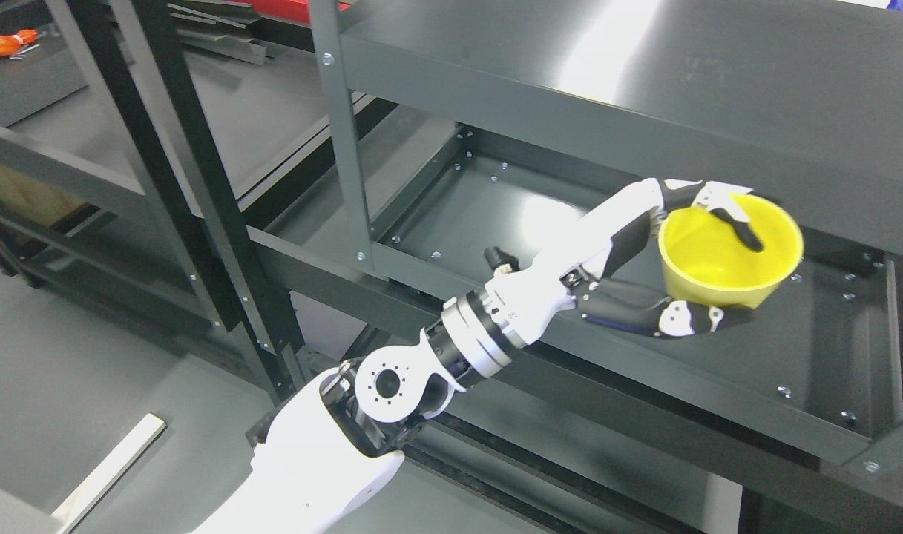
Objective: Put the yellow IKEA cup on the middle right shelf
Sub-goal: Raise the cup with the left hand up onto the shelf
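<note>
A: How is the left hand [707,256] holding the cup [729,248]?

B: Clamped on it. One finger [737,219] hooks over the rim into the bowl of it, and the others cup the wall from beneath, so the rim is pinched and the base supported. I'd say that keeps it mouth-up and from slipping while the arm reaches out

A: And where is the cup?

B: In the hand, in front of the shelves [815,356], right of the middle. Its base doesn't touch the shelf yet; it's held in the air

A: Why go lower?

B: The upper shelf [644,81] overhangs, so the arm must still pass under its front edge

A: The right hand?

B: Not in view

A: What's left?

B: By my judgement, bringing the cup in over the shelf, lowering it and letting go
</note>
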Motion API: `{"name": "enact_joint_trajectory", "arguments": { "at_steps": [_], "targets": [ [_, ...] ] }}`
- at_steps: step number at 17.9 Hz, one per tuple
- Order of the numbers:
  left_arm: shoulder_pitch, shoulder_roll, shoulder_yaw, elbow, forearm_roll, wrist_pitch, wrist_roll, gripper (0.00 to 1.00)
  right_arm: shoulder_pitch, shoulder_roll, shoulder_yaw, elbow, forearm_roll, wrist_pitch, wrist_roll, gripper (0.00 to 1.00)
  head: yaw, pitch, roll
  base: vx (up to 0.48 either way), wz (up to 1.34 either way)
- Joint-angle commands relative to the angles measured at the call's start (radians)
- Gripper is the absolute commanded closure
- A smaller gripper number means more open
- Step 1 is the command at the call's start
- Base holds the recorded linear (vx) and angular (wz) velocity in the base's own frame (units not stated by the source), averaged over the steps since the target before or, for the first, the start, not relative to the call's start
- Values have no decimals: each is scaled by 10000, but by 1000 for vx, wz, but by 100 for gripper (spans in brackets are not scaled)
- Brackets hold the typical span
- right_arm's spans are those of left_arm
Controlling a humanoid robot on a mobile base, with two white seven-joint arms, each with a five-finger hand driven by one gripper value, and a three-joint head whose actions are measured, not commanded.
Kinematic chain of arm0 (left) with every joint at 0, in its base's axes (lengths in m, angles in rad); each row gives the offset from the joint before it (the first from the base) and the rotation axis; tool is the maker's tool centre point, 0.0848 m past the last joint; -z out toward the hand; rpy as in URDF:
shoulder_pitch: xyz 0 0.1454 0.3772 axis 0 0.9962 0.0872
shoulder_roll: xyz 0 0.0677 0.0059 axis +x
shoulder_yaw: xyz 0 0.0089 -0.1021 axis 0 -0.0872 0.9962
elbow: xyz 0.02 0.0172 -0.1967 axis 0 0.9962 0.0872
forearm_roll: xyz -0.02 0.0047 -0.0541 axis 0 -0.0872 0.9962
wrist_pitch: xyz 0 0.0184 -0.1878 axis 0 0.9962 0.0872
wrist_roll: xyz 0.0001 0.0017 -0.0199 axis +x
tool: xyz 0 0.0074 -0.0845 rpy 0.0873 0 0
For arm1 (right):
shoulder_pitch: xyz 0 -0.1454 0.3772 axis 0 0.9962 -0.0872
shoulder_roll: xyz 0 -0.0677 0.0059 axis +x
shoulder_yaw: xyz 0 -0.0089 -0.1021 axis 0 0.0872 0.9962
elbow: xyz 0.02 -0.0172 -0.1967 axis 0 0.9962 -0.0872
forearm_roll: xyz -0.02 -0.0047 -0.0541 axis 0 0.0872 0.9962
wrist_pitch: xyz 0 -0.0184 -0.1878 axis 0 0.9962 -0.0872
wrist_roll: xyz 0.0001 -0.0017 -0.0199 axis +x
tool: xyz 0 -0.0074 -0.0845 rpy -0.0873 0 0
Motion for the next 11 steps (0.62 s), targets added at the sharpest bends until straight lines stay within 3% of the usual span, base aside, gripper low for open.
{"name": "enact_joint_trajectory", "arguments": {
  "at_steps": [1, 8, 11],
  "targets": [
    [-1272, -153, -188, -176, 67, -36, 15, 99, 139, -175, 169, 1, -245, 8, -10, 1, 0, 0, 0, 14, -221],
    [-2131, -153, 916, -176, 435, -20, 77, 100, 139, -175, 169, 1, -245, 8, -10, 1, 0, 0, 0, 42, -275],
    [-2300, -153, 2523, -176, 435, 849, 382, 100, 139, -175, 169, 1, -245, 8, -10, 1, 0, 0, 0, 67, -231]
  ]
}}
